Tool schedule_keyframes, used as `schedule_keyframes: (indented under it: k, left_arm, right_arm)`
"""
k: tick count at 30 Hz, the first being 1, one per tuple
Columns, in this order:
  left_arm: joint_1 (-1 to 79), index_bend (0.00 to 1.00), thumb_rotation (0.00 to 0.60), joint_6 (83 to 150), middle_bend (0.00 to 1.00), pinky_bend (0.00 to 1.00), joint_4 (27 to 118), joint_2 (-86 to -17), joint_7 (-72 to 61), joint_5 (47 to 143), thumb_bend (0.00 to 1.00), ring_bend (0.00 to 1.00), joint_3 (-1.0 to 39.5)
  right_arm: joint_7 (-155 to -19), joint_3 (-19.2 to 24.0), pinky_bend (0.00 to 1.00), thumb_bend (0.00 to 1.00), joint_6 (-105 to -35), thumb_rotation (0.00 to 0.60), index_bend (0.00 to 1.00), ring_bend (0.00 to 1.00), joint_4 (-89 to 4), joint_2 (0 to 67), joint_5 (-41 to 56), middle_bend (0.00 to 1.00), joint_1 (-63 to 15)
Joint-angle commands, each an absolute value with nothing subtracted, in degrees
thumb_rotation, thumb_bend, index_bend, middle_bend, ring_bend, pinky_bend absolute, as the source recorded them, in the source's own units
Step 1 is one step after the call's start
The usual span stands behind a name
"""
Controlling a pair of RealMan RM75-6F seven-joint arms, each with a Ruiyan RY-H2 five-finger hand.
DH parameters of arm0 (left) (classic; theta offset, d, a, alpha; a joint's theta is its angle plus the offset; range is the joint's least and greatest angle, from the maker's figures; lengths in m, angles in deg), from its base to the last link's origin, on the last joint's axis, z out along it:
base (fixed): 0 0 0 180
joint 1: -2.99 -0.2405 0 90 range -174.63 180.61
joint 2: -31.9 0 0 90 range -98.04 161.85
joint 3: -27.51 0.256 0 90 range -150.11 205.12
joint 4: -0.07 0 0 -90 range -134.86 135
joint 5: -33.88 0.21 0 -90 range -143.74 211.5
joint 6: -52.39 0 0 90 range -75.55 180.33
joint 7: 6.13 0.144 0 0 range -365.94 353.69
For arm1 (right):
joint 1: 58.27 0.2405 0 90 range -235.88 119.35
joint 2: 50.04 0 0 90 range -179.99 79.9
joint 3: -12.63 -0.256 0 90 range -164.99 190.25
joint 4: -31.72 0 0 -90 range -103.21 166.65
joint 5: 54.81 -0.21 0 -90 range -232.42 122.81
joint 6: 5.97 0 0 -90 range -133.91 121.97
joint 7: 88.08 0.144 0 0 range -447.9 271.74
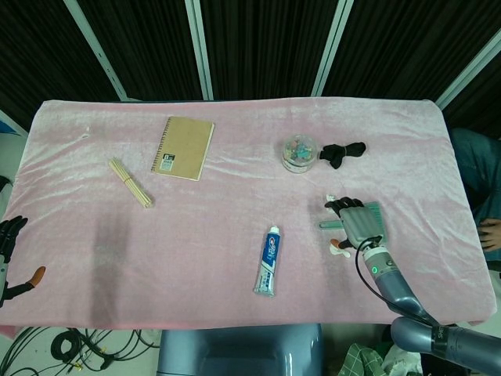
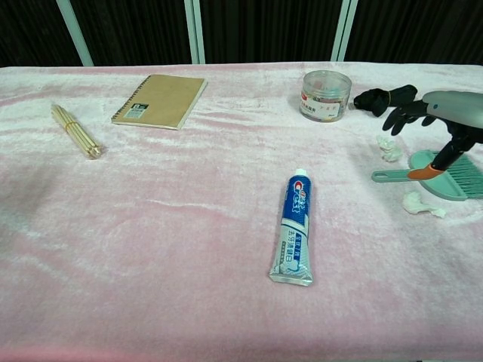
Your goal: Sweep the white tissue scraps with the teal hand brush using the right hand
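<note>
The teal hand brush (image 2: 447, 179) lies flat at the right of the pink table, handle (image 1: 329, 225) pointing left. My right hand (image 2: 438, 121) hovers over it with its dark fingers spread and nothing gripped. Its orange thumb tip comes down at the base of the handle. In the head view the right hand (image 1: 362, 225) covers most of the brush. One white tissue scrap (image 2: 389, 147) lies just behind the brush, another (image 2: 421, 204) just in front of it. My left hand (image 1: 11, 254) hangs empty off the table's front left edge, fingers apart.
A toothpaste tube (image 2: 294, 226) lies near the middle front. A clear jar (image 2: 326, 95) and a black bundle (image 2: 377, 98) sit behind the brush. A brown notebook (image 2: 160, 100) and a bundle of sticks (image 2: 75, 129) lie at the far left.
</note>
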State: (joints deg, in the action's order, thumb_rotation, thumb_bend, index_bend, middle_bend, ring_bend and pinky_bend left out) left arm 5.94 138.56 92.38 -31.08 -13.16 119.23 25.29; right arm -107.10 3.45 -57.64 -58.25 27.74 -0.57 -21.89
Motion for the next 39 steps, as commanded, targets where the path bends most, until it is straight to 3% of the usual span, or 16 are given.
schedule_keyframes:
  k: [1, 7, 15, 31, 39]
  left_arm:
    - [5.95, 0.06, 0.6, 138.49, 0.05, 0.05, 92.46, -31.09, -13.03, 119.16, 0.28, 0.0, 25.29]
    - [5.98, 0.06, 0.6, 138.16, 0.05, 0.05, 92.71, -31.02, -13.0, 118.79, 0.28, 0.0, 25.26]
    - [6.01, 0.06, 0.6, 138.04, 0.05, 0.05, 92.8, -30.93, -13.09, 118.51, 0.28, 0.0, 25.11]
    - [5.96, 0.06, 0.6, 138.05, 0.05, 0.05, 92.98, -30.94, -12.69, 118.41, 0.28, 0.0, 25.1]
    - [5.93, 0.06, 0.6, 138.03, 0.05, 0.05, 93.06, -30.93, -12.68, 118.38, 0.28, 0.0, 25.1]
  right_arm:
    - [-107.56, 3.77, 0.15, 0.11, -57.63, 0.6, 0.31, 0.15, -57.16, 28.74, -1.11, 0.3, -21.6]
    - [-107.87, 3.89, 0.15, 0.11, -56.49, 0.6, 0.34, 0.15, -53.84, 31.63, -2.64, 0.31, -20.51]
    - [-108.25, 3.3, 0.15, 0.19, -55.3, 0.6, 0.41, 0.16, -45.5, 37.2, -5.12, 0.35, -18.7]
    - [-108.22, 4.52, 0.15, 0.2, -54.83, 0.6, 0.48, 0.18, -40.02, 39.88, -4.1, 0.41, -18.82]
    - [-108.45, 5.03, 0.15, 0.26, -55.89, 0.6, 0.51, 0.2, -38.09, 40.67, -2.14, 0.45, -19.17]
